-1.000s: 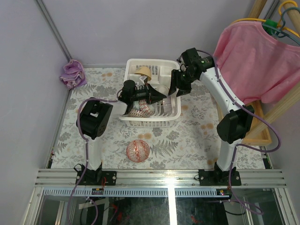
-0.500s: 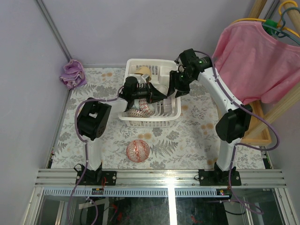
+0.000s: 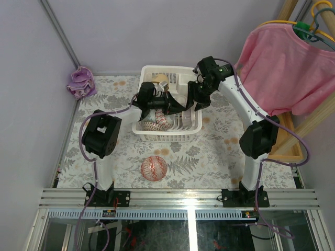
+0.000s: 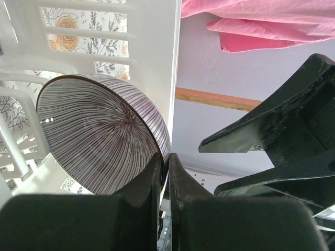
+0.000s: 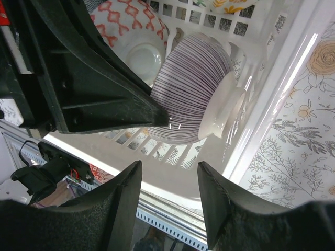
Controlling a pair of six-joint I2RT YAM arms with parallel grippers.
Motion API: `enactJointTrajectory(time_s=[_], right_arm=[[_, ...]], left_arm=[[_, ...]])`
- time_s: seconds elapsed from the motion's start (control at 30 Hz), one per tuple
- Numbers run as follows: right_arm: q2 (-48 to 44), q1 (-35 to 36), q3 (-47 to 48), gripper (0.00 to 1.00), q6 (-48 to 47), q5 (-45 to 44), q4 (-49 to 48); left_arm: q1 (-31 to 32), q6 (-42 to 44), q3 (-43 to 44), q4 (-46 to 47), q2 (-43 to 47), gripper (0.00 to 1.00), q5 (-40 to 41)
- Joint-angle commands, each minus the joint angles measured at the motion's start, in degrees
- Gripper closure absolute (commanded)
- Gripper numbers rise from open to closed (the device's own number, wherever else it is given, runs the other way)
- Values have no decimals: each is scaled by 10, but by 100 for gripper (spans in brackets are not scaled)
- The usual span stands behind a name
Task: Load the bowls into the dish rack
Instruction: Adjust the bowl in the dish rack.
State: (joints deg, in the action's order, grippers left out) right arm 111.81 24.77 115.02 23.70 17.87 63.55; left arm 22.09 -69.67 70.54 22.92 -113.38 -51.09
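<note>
The white dish rack [image 3: 191, 127] stands at the table's back middle. A purple-striped white bowl [image 4: 99, 141] stands on edge inside it against the right wall [image 5: 277, 78]. My left gripper [image 4: 166, 163] is shut on that bowl's rim. My right gripper [image 5: 167, 178] hangs open just over the rack's right wall, beside the striped bowl [image 5: 193, 99], with nothing between its fingers. More bowls lie in the rack: a red-patterned one [image 5: 133, 26] and an orange-yellow one [image 3: 161, 79]. A red bowl [image 3: 154, 167] sits on the cloth in front of the rack.
A pink shirt [image 3: 285, 68] hangs on a hanger at the back right, over a wooden frame [image 3: 293, 151]. A purple cloth [image 3: 81, 82] lies bunched in the back left corner. Grey walls close in the left and back.
My right gripper has stayed nearly in place over the rack's right wall. The left gripper has turned a little in place with the striped bowl.
</note>
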Motion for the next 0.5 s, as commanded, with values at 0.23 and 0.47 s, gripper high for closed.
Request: enactJointTrajectory(time_s=[0.23, 0.47], right_arm=[[-8, 20, -16, 54, -23, 4, 45], [10, 20, 5, 54, -26, -2, 51]], left_arm=[[-13, 144, 34, -224, -18, 100, 58], [-14, 175, 19, -251, -9, 100, 59]])
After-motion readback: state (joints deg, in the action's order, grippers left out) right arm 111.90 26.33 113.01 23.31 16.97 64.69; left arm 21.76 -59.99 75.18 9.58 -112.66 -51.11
